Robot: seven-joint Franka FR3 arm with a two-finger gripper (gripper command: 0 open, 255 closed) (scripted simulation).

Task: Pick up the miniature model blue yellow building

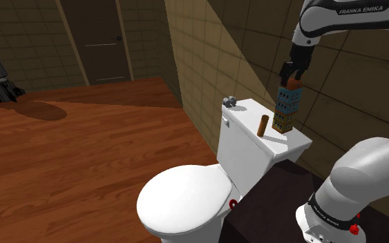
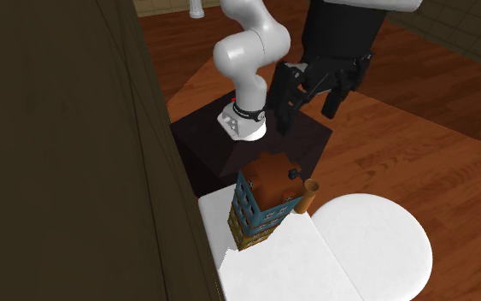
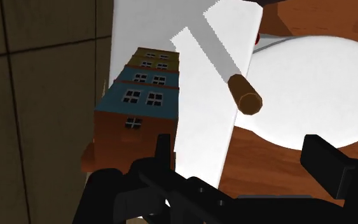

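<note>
The miniature building [image 1: 285, 107] stands upright on the white toilet tank lid [image 1: 255, 117], at the end next to the tiled wall. It is a tall block with blue and yellow storeys, rows of windows and a brown roof [image 3: 117, 133]. My black gripper [image 1: 291, 71] hangs just above its roof, open and holding nothing. In the wrist view the building [image 3: 142, 89] lies off to the side of one finger [image 3: 163, 151], not in the gap between the two. From the second exterior view the gripper [image 2: 305, 107] hovers over the building [image 2: 257, 207].
A short brown cylinder [image 1: 262, 125] stands on the lid close beside the building. A small grey object [image 1: 231, 101] sits at the lid's far end. The toilet's white seat lid [image 1: 182, 197] is below, the tiled wall [image 1: 338, 90] right behind, and the dark stand [image 2: 255, 150] nearby.
</note>
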